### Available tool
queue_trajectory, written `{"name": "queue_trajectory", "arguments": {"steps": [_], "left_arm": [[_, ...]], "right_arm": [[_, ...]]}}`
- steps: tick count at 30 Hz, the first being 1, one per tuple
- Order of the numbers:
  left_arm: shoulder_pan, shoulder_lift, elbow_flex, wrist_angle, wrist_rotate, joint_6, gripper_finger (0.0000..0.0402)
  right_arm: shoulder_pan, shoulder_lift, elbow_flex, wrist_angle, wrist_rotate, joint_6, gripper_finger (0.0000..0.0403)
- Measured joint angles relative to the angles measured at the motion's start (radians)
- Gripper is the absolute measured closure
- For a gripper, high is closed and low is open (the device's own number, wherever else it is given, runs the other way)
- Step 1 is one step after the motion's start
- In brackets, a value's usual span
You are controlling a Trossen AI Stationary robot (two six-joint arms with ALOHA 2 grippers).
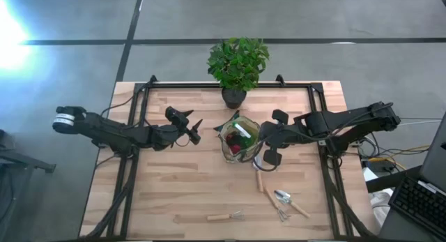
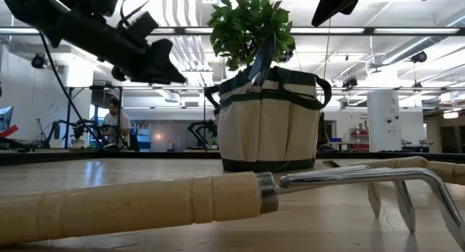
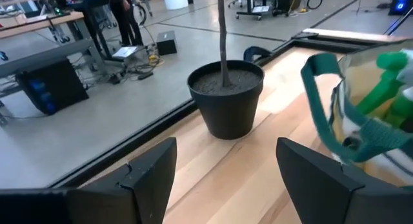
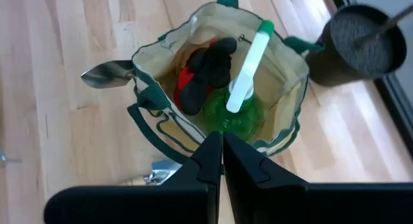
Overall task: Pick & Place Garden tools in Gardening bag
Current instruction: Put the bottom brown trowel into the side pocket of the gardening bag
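Right claw [image 1: 267, 147] is hanging just beside the gardening bag [image 1: 240, 139] with its fingers pressed together on nothing, while the left claw [image 1: 189, 128] is hovering on the bag's other side with its fingers spread apart, also empty. The bag is sitting mid-surface in front of the potted plant [image 1: 237, 66], and it's already carrying the green spray bottle [image 4: 240, 98] and a red-and-black item [image 4: 203, 72], with one silver trowel blade [image 4: 107, 73] poking over the rim. What's bugging me: that bag is soft and looking pretty full, so pushing another long handle in could tip it or shove it into the plant pot [image 3: 226, 98], and the sticking-out trowel might get levered right out. Whichever arm goes for the leftovers is also passing close to the bag, so a clipped handle loop seems possible. On the bare wood nearer the front edge, a small rake [image 1: 226, 217] is lying on its own, and a trowel [image 1: 288, 201] and a fork [image 1: 269, 193] are lying close side by side, which could mean grabbing two at once or flicking one off the surface [image 1: 167, 193]. It's a pale butcher-block top with a black frame; beyond it the room is looking like a big open lab with grey floor, desks, ceiling strip lights, and a person sitting far back.
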Motion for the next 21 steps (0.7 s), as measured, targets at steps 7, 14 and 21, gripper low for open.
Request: {"name": "queue_trajectory", "arguments": {"steps": [7, 14, 21], "left_arm": [[0.005, -0.005, 0.011, 0.003, -0.002, 0.044, 0.0134], [0.004, -0.015, 0.038, 0.006, -0.002, 0.098, 0.0134], [0.004, -0.015, 0.036, 0.002, 0.021, 0.092, 0.0134]], "right_arm": [[0.054, 0.0, -0.051, 0.0, -0.037, 0.221, 0.0394], [0.144, 0.0, -0.101, -0.003, -0.061, 0.459, 0.0394], [0.225, 0.0, -0.168, -0.003, -0.074, 0.603, 0.0394]]}}
